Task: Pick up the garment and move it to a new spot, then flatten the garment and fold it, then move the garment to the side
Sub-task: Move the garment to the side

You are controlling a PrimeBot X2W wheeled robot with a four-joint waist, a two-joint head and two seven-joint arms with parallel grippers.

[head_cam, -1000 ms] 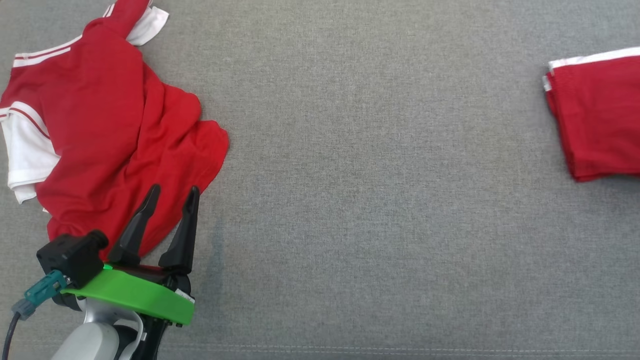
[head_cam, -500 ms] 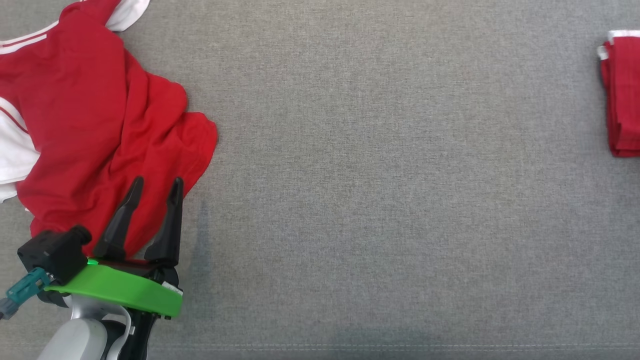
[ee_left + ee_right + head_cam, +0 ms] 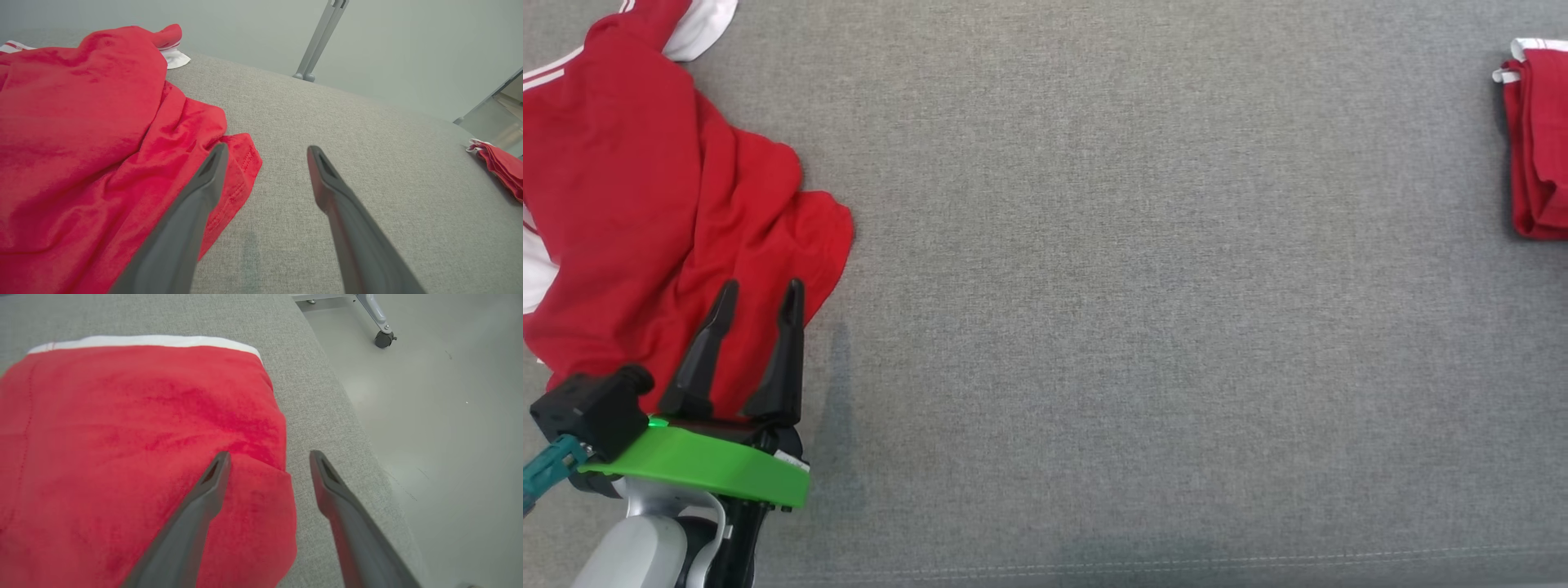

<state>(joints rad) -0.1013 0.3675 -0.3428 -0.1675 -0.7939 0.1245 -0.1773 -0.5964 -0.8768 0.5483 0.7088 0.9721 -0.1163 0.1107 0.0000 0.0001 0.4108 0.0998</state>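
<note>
Hovering open-clawed above a grey fabric worktop [image 3: 1094,286].

Reaching forward at the lower left with the left claw [image 3: 760,287], fingers spread and empty, one finger over the near corner of a crumpled red garment [image 3: 645,204] with white trim, heaped at the worktop's left end, the other finger over bare fabric. Angling the right claw [image 3: 269,454] down over the edge of a folded red garment [image 3: 122,437], white band along its far side, lying flat at the worktop's right end beside the floor [image 3: 449,416]; fingers parted, gripping nothing.
</note>
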